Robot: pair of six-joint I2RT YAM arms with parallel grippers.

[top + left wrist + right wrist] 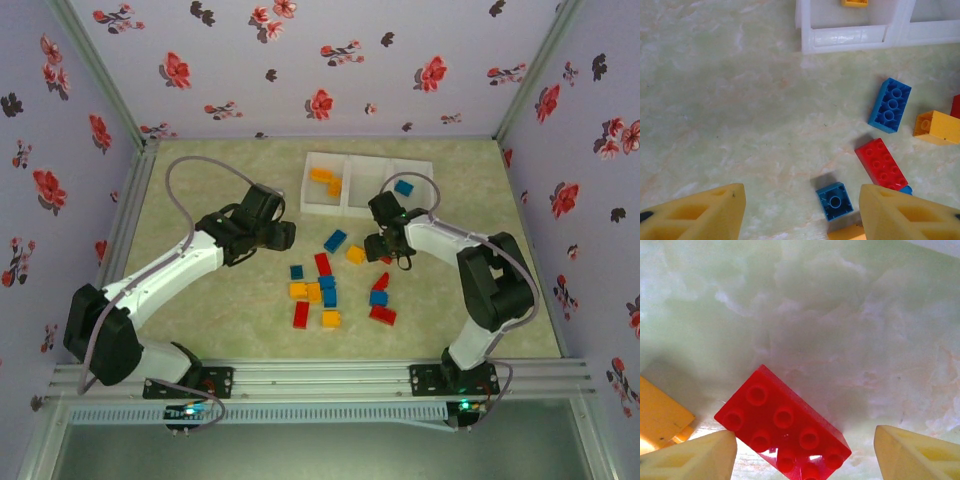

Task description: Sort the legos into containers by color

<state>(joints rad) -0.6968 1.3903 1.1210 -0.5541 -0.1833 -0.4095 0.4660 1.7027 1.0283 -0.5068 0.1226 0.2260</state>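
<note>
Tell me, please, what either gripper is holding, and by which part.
Nothing is held. The left gripper is open above the table; the right gripper stands open around a red brick.

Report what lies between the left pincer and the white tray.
Left wrist view: mostly bare table separates the left pincer from the white tray; a small blue lego, red lego and long blue lego lie rightward.

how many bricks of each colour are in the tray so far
orange bricks: 2, left compartment
blue brick: 1, right compartment
red bricks: 0, all loose on the table
total in the tray: 3
</note>
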